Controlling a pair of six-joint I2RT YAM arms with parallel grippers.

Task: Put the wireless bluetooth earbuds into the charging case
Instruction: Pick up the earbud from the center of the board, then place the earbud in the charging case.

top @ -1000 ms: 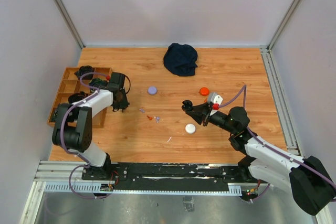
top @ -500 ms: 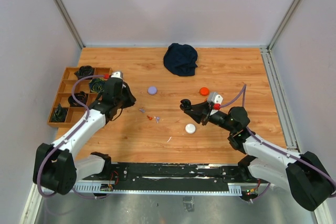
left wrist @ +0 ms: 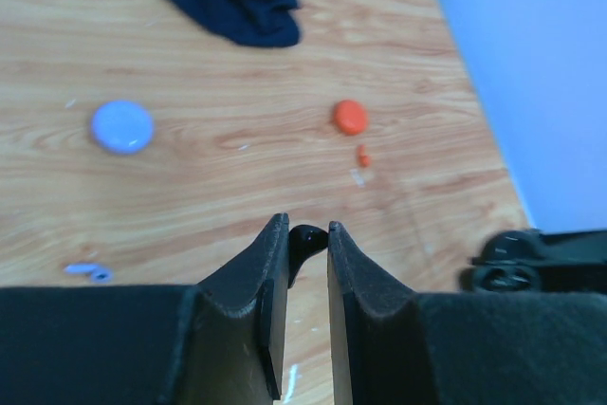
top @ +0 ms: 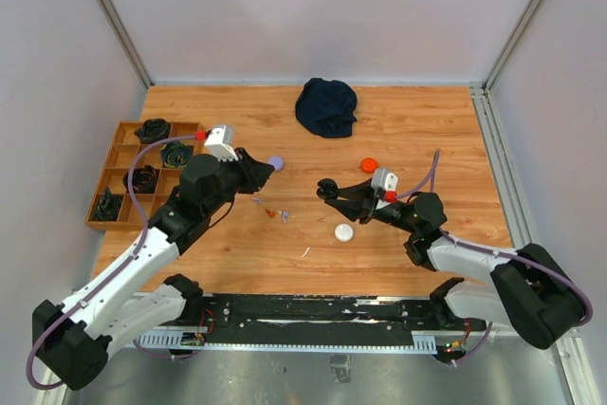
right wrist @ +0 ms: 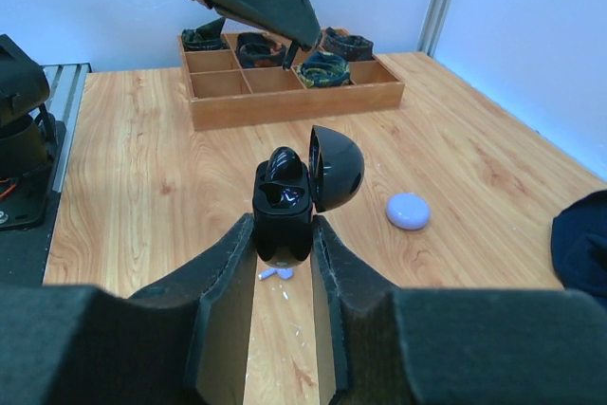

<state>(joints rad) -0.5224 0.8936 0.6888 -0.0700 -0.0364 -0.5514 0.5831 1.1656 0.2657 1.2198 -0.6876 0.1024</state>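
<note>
Fingers of the left gripper were nearly closed, pinching a small black earbud at their tips. Over the last second that arm had swung away from the wooden tray toward mid-table, nearing the right gripper. The right gripper had edged only slightly and clamped the black charging case, lid flipped open, with another bud seemingly seated already. The carry looked nearly done, and lining the earbud over the free socket seemed next.
</note>
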